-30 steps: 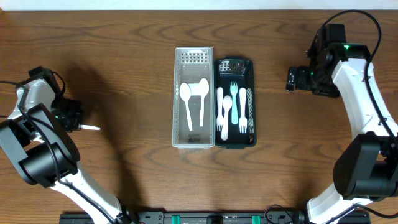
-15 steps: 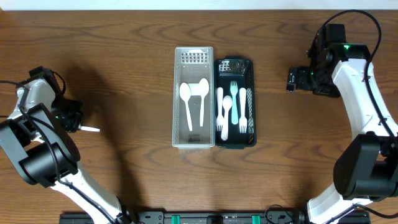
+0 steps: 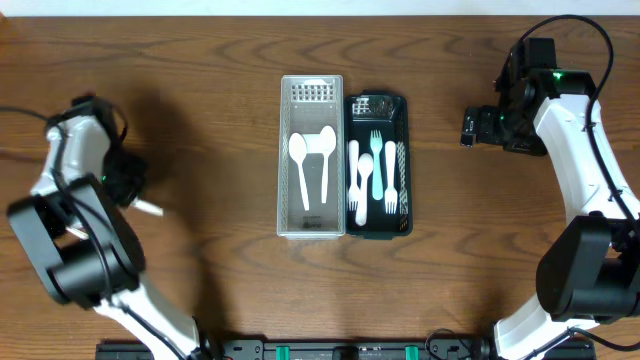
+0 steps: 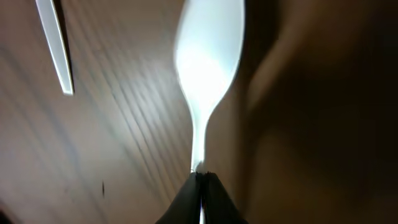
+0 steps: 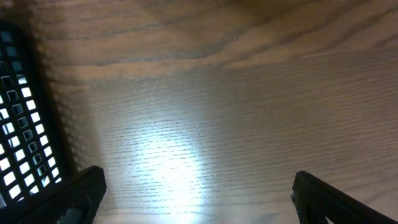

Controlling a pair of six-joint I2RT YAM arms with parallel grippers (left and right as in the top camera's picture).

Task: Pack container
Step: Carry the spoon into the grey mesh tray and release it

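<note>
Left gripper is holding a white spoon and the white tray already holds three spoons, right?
Not quite: the overhead view shows two spoons in the white tray, not three. The left gripper does hold a white spoon.

White arms [image 3: 568,145] with black joints [image 3: 583,278]

spoons [image 3: 299,152] in left tray [image 3: 282,160], forks [image 3: 376,165] in right

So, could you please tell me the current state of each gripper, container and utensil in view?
left gripper: shut on the handle of the white spoon.
white spoon: held by its handle end, bowl pointing away from the fingers.
right gripper: open, empty.
clear container: holds two white spoons lying lengthwise.
black container: holds white and teal forks.
</note>
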